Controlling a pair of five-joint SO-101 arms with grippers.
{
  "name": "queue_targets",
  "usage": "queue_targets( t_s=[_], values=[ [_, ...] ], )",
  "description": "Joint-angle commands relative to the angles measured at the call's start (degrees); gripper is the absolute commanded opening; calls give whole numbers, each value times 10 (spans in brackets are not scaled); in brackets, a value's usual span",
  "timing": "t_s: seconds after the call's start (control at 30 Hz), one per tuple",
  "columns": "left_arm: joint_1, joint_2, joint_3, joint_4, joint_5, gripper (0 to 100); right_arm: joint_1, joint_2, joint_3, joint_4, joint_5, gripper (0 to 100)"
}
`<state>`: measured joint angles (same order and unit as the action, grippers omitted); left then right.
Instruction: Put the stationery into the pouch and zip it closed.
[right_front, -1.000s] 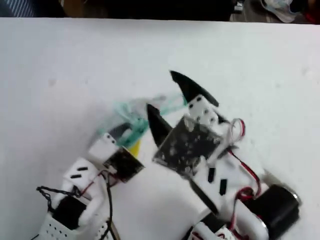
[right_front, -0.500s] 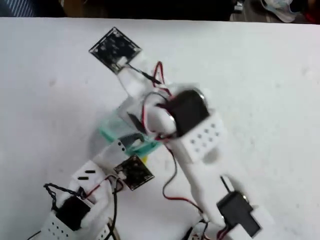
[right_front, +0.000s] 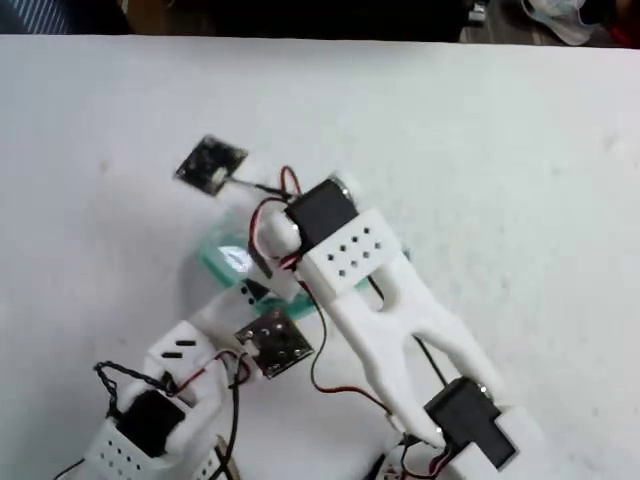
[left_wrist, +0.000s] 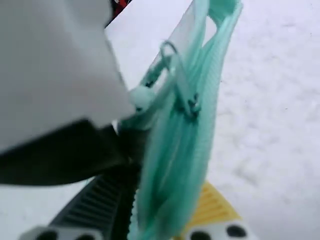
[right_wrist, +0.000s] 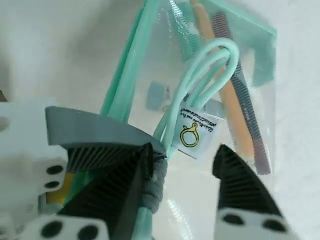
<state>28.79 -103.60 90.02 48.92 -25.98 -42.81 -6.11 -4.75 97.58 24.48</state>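
Pouch (right_wrist: 150, 65) of clear plastic, ribbed mint edge pinched by left fingers (left_wrist: 65, 160); right fingers (right_wrist: 240, 180) spread beside looped cord (right_wrist: 212, 62).

White arms (right_front: 390, 320), black motors (right_front: 320, 208), red-black cables (right_front: 258, 212), dark ribbed fingers (right_wrist: 240, 185)

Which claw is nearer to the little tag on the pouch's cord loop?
Right. The right claw is open, with the tag just ahead between its fingers. The left claw is clamped on the pouch at its zipper edge, farther aside.
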Motion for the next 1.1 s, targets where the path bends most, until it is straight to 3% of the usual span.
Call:
queue_targets(
  t_s=[0.0,0.07,0.27,0.43,0.73,0.87,0.93,1.07],
  values=[
    [-23,-8,-12,-24,0,21,-12,-5,17,16,24,77],
    [-23,-8,-12,-24,0,21,-12,-7,13,16,35,9],
    [-23,-8,-12,-24,0,21,13,-9,-90,16,34,17],
    [-24,-8,-12,-24,0,21,44,-66,-190,15,-47,17],
    [-24,-8,-13,-24,1,21,46,-209,-158,14,-54,19],
    [-23,-8,-13,-24,22,21,21,-131,-111,14,-60,170],
    [-23,-8,-13,-24,24,21,19,-76,-116,14,-101,255],
    [-24,-8,-12,-24,25,21,18,22,-142,15,-118,253]
  ],
)
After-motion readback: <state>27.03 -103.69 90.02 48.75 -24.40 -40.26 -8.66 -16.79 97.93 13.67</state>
